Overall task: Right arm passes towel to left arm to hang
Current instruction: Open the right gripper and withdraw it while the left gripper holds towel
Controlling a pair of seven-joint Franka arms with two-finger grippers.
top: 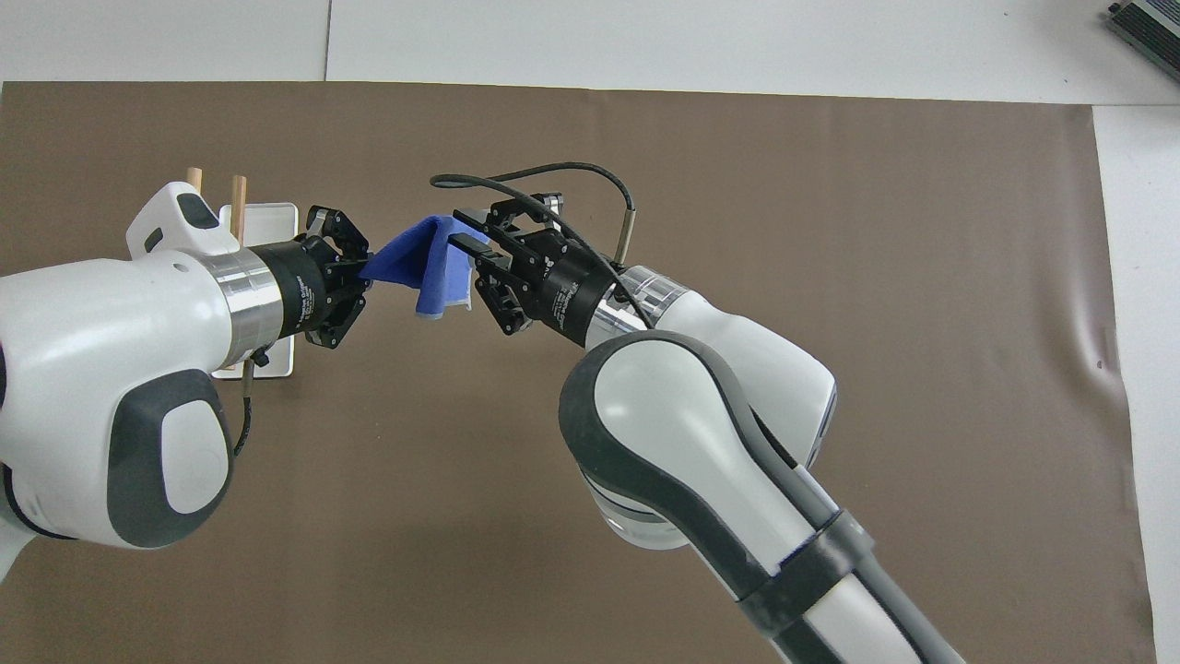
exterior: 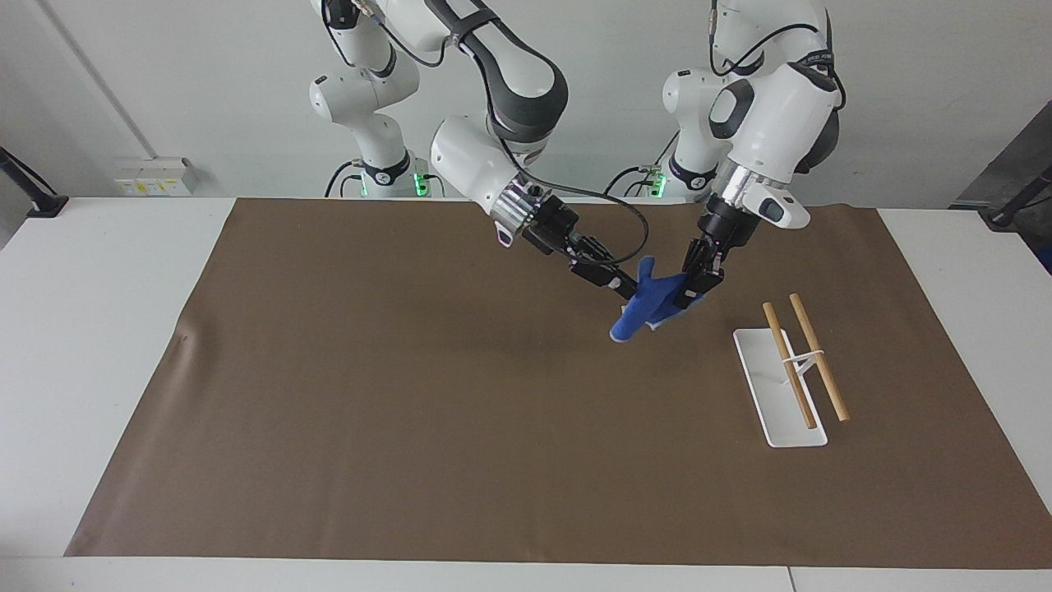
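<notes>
Above the brown mat [exterior: 411,411], the blue towel [exterior: 649,306] hung in the air, pinched at one edge by the closed left gripper [exterior: 695,293]. Its free part drooped down. Just beside it, the right gripper [exterior: 620,286] had its fingers spread apart, off the cloth. Toward the left arm's end of the table, a white rack [exterior: 781,386] with two wooden rods [exterior: 804,362] stood on the mat.

Bright, even indoor light; soft faint shadows on the brown mat [exterior: 411,411]; both views sharp.
</notes>
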